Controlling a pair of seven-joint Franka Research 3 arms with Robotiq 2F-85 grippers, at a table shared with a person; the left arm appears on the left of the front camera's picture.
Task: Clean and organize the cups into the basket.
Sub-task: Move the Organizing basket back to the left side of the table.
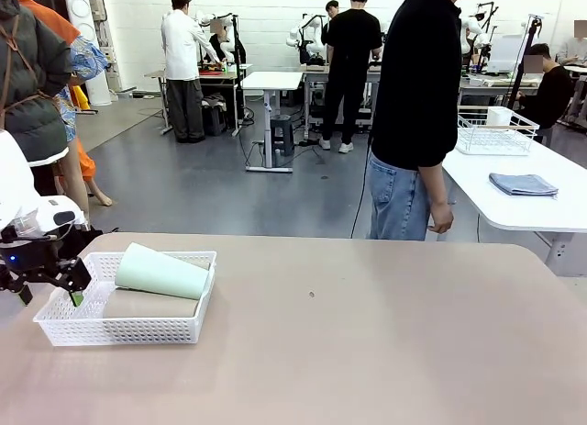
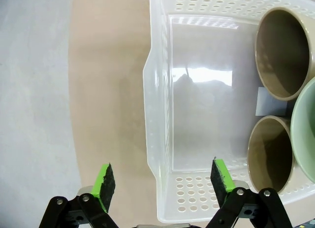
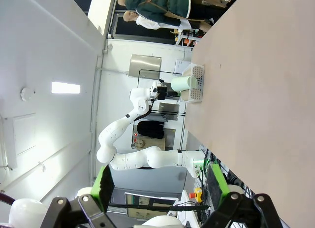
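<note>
Front view: basket (image 1: 174,329) with cups (image 1: 161,272) beside left tool (image 1: 48,295).

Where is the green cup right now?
The green cup lies on its side in the white basket at the table's left end in the front view, resting on top of the tan cups, right beside the left gripper.

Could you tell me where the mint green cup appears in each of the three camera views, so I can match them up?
Front view: the mint green cup lies on its side atop a tan cup in the white basket, at lower left.
Left wrist view: its rim shows at the right edge, between two tan cup mouths.
Right wrist view: small, above centre, in the basket at the table's far end.
Shared landmark: the white basket.
</note>
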